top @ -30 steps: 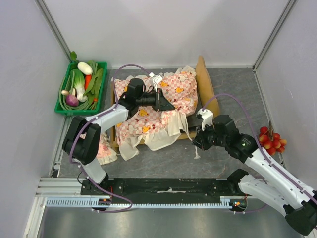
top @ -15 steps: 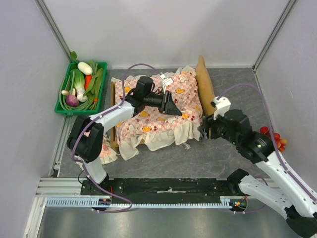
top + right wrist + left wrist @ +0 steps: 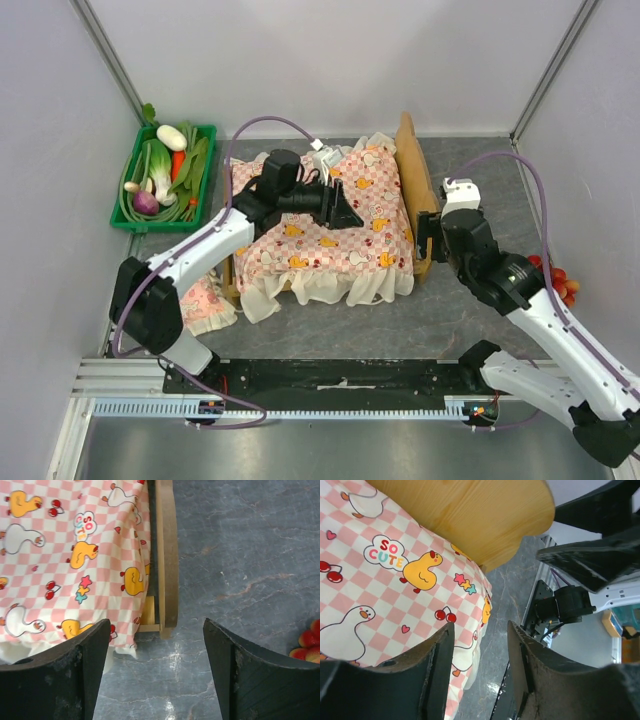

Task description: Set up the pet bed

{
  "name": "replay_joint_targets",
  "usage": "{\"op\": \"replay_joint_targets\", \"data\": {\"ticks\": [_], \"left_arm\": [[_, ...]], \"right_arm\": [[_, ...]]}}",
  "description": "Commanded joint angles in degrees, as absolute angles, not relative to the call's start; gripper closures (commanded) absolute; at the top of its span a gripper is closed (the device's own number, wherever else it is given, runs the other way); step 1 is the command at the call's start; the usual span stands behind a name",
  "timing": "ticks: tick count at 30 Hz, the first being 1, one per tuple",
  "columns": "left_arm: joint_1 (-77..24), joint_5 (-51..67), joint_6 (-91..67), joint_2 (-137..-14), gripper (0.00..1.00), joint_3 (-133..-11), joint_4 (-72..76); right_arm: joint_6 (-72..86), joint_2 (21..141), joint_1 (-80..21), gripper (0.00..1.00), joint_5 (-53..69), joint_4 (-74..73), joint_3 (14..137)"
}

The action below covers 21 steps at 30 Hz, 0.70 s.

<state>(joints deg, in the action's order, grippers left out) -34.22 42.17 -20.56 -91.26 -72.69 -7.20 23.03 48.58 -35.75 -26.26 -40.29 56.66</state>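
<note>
A green crate (image 3: 140,227) of vegetables sits well left of the left gripper (image 3: 348,212), whose fingers stand half parted and empty above the soft pink-checked, frilled mattress (image 3: 340,240). Under it the pet bed (image 3: 410,165) lies lengthwise across the table, its smooth curved wooden headboard upright at the right end. The right gripper (image 3: 156,630), spread wide and empty, hovers over the headboard's near corner, with bare grey marbled tabletop (image 3: 480,160) to its right up to the red fruits (image 3: 548,283).

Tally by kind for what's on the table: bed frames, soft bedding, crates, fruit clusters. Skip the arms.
Bed frames: 1, the pet bed
Soft bedding: 2, the mattress on the frame and the pillow off it by the left arm
Crates: 1, the green crate
Fruit clusters: 1, the red fruit
Total: 5
</note>
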Motion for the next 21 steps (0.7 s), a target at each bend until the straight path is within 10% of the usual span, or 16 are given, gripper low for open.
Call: {"op": "replay_joint_targets", "data": {"ticks": [1,6,13,21], "left_arm": [[-35.68,36.48,-16.0,-85.44,0.47,-70.32,-10.81],[-41.83,30.68,-15.29,-82.01,0.47,-64.44,-10.46],[-46.32,30.06,-20.12,-80.33,0.48,-55.38,-3.7],[-46.41,23.83,-20.39,-87.0,0.5,-56.5,-4.74]], "right_arm": [[23.91,52.11,-34.46,0.18,-31.38,-38.77,56.69],[20.92,57.12,-28.5,0.31,-25.25,-32.44,56.43],[19.34,64.67,-19.08,0.99,-17.67,-22.08,58.0],[21.36,70.05,-18.19,1.0,-21.18,-15.13,60.21]]}}
